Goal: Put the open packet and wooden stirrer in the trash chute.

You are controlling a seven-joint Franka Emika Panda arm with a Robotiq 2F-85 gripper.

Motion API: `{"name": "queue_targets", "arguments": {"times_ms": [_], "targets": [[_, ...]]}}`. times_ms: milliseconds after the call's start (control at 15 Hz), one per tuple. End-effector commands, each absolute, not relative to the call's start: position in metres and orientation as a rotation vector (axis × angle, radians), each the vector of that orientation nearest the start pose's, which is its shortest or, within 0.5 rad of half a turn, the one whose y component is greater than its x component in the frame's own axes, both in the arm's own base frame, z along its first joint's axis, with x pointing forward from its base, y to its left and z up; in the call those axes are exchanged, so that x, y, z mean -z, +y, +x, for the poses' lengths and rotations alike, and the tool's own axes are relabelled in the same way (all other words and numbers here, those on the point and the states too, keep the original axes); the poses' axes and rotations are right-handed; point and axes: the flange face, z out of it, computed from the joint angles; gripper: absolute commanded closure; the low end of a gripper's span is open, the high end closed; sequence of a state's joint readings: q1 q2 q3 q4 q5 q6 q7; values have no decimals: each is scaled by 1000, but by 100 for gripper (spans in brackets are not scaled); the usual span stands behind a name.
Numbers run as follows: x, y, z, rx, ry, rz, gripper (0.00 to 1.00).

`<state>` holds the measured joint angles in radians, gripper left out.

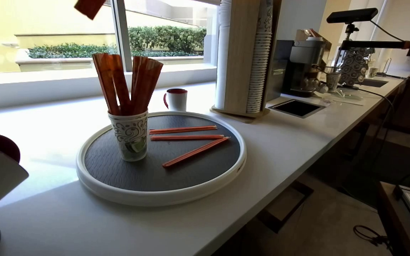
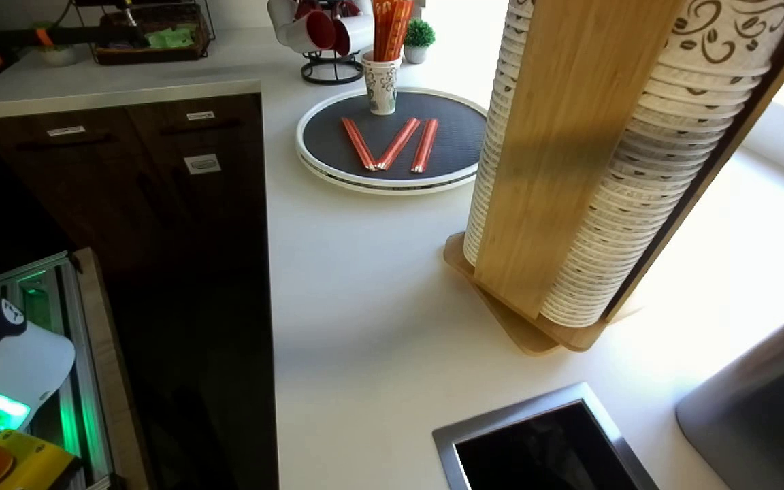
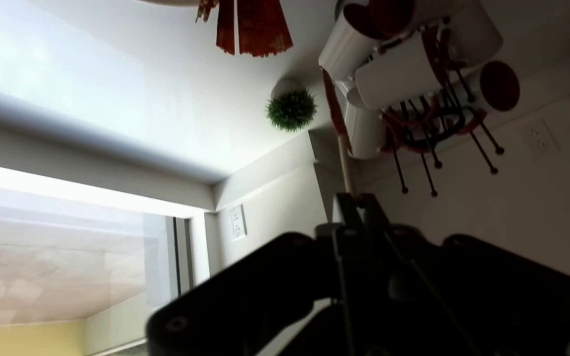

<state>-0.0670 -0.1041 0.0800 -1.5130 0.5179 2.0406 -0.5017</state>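
Observation:
My gripper (image 3: pixel 357 200) is shut on the wooden stirrer (image 3: pixel 345 164) in the wrist view; it is out of view in both exterior views. The stirrer runs out from the fingertips, and its far part is inside or against the open packet (image 3: pixel 333 103), a narrow red-orange sleeve. A flat red end, which looks like the open packet (image 1: pixel 90 8), hangs into the top left of an exterior view, above the counter. The trash chute is a square dark opening with a metal rim in the counter, seen in both exterior views (image 1: pixel 313 111) (image 2: pixel 514 415).
A round tray (image 1: pixel 155 199) holds a patterned cup (image 1: pixel 131 137) of red sleeves and three loose ones (image 1: pixel 187 137). A tall wooden cup rack (image 2: pixel 569 163) stands between tray and chute. A mug rack (image 3: pixel 436 133) and plant (image 3: pixel 291 110) show in the wrist view.

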Motion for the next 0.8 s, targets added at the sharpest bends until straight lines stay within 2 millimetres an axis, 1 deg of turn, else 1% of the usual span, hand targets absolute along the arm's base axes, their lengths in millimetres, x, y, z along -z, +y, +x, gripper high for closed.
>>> {"name": "queue_targets", "arguments": {"times_ms": [0, 67, 200, 333, 400, 467, 533, 600, 667, 733], "targets": [[-762, 0, 502, 1120, -325, -2458, 99], [-760, -13, 494, 1166, -264, -2422, 99], [-745, -36, 483, 1258, -137, -2364, 99], [-719, -58, 476, 1341, 9, -2310, 99], [-703, -65, 471, 1379, 86, -2285, 99], [-682, -74, 467, 1421, 166, -2260, 99], [-665, -77, 458, 1455, 248, -2229, 99], [-642, -81, 454, 1482, 328, -2203, 99], [-626, -83, 453, 1501, 407, -2172, 99], [-613, -81, 445, 1518, 483, -2144, 99]]}}
